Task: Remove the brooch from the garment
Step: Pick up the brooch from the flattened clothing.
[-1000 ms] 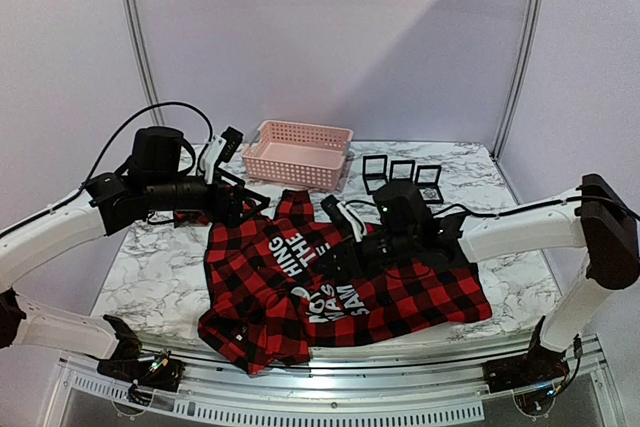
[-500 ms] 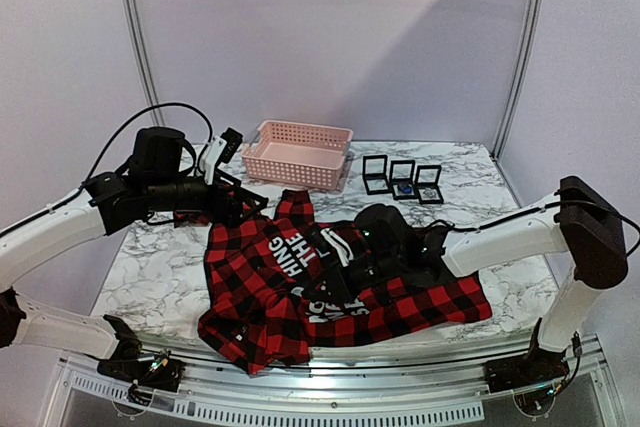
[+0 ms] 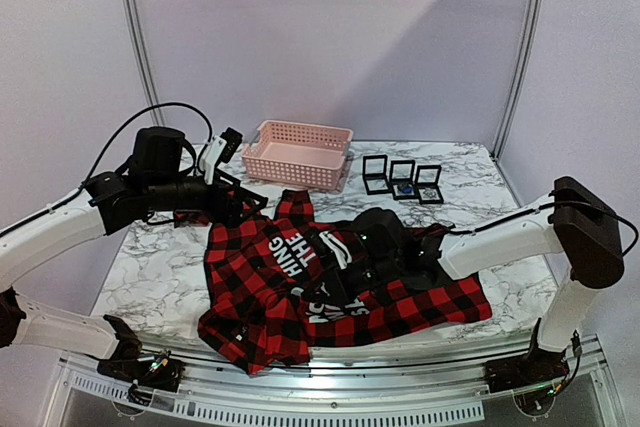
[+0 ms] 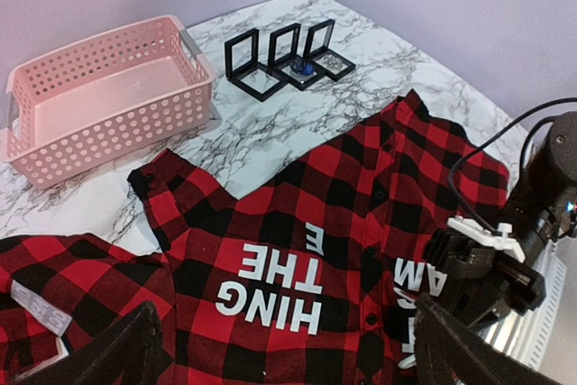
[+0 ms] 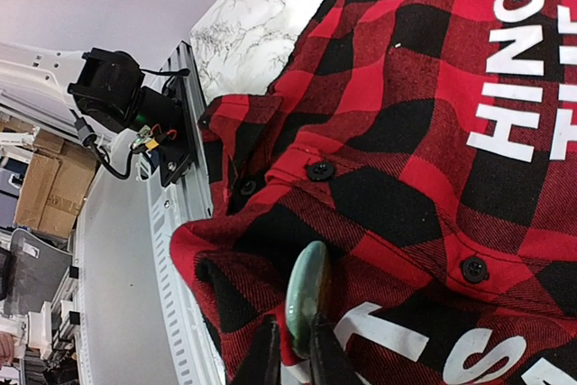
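Glossy, hard, likely slippery: pinching green brooch by its edges with narrow right gripper, expecting limp flannel shirt to drag; holding left gripper wide.

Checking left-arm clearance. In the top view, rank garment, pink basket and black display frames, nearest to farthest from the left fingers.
1. Garment: nearest, its back-left corner lies just below the left fingers.
2. Pink basket: next, just behind them, toward the back of the table.
3. Black display frames: farthest, back right.
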